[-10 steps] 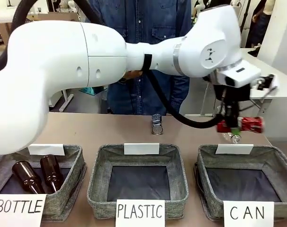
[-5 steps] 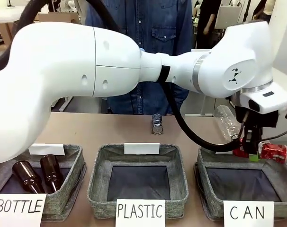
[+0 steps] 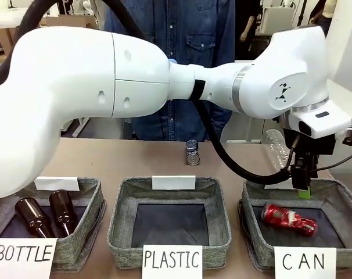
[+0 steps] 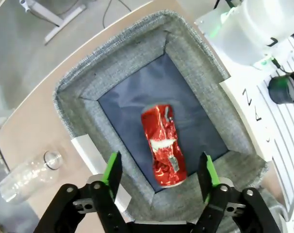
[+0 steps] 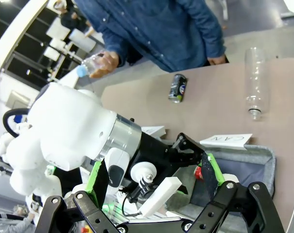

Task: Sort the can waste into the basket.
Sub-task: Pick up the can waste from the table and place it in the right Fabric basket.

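Dark can (image 3: 191, 153) lies on the table (image 3: 124, 160), centre, far side, outside every basket. Dented red can (image 3: 288, 219) lies on its side on the floor of the CAN basket (image 3: 338, 200). Left gripper (image 3: 302, 185) hangs over that basket's far rim, fingers apart, empty. Right gripper (image 5: 153, 174): fingers spread wide, empty.

Left arm (image 3: 135, 75) stretched across, left fingers (image 4: 113, 171) spread, right fingers (image 5: 99, 182) spread
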Tool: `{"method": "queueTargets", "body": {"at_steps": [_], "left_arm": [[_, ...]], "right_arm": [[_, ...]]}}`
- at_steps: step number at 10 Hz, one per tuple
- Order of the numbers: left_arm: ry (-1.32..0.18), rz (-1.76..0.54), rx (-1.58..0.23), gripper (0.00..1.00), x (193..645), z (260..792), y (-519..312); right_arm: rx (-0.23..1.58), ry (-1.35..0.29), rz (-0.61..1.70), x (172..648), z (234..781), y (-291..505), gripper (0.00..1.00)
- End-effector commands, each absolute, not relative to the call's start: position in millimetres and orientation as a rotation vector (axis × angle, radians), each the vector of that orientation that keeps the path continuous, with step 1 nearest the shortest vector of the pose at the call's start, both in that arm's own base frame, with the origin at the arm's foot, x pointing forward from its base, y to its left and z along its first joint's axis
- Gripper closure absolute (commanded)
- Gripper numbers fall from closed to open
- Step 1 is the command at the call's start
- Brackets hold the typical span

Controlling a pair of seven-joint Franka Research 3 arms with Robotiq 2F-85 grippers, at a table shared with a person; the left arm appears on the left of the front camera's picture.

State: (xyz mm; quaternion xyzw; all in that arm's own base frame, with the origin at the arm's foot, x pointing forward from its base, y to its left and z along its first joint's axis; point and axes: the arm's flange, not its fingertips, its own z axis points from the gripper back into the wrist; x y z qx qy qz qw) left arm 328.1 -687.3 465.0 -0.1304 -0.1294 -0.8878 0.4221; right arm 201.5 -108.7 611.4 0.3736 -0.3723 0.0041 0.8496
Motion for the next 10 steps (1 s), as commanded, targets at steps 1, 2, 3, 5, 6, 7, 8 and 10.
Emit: {"method": "queueTargets", "body": {"at_steps": [1,2,3,5,6,7,8,10], "left_arm": [[-0.323,-2.234,-0.315,0.00,324.4,472.1,-680.4],[-0.318,-2.231,-0.308,0.00,321.0,473.9,-678.7],[-0.296,-2.218,-0.311,0.00,313.1,477.7,-676.5],[-0.177,-2.193,-0.277,0.00,254.0,502.1,-668.2],[-0.090,-2.162,-0.262,0.00,213.8,520.8,-659.4],[-0.025,-2.009,-0.130,0.00,180.7,543.4,-640.6],[-0.043,-1.768,-0.033,0.00,159.2,576.6,-596.0],[-0.105,-1.257,0.019,0.00,153.0,614.6,-467.1]], "right_arm": [[0.791,-0.778,-0.015,201.5,611.3,-107.7,0.00],[0.791,-0.778,-0.015,201.5,611.3,-107.7,0.00],[0.791,-0.778,-0.015,201.5,611.3,-107.7,0.00],[0.791,-0.778,-0.015,201.5,611.3,-107.7,0.00],[0.791,-0.778,-0.015,201.5,611.3,-107.7,0.00],[0.787,-0.784,0.009,201.6,611.4,-108.6,0.00],[0.780,-0.790,0.003,195.1,618.6,-117.3,0.00],[0.878,-0.860,0.000,177.2,626.7,-128.9,0.00]]}}
